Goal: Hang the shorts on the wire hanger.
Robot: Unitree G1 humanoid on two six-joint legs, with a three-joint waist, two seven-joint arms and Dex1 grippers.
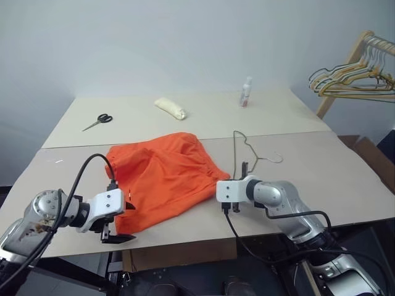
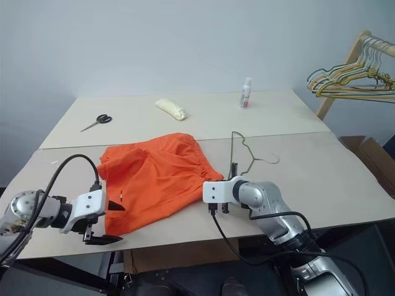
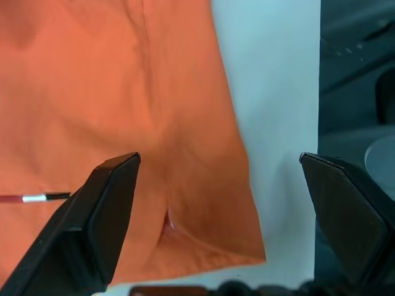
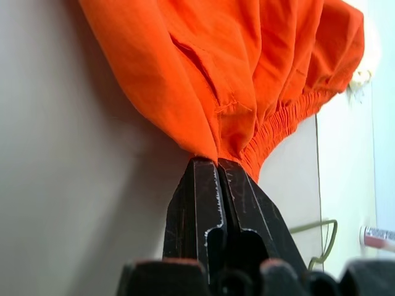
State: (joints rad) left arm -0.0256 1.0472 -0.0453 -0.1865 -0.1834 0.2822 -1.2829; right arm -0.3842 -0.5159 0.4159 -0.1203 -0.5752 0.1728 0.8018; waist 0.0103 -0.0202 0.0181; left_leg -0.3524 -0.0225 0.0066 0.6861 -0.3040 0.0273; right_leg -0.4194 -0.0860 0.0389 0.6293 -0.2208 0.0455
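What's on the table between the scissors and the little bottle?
A pale yellowish bundle lies between the scissors and the bottle, on the far part of the table. The head views show it.

No text, label, brand or number can be read; the small bottle (image 1: 246, 92) shows only an illegible label.

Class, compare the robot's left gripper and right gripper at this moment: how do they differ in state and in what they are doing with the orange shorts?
1. The left gripper stands wide open; the right gripper is shut.
2. The left gripper holds nothing, its fingers on either side of a hem corner of the shorts; the right gripper pinches the shorts beside the gathered waistband.

Shared: both have two black fingers and sit at the shorts' near edge.
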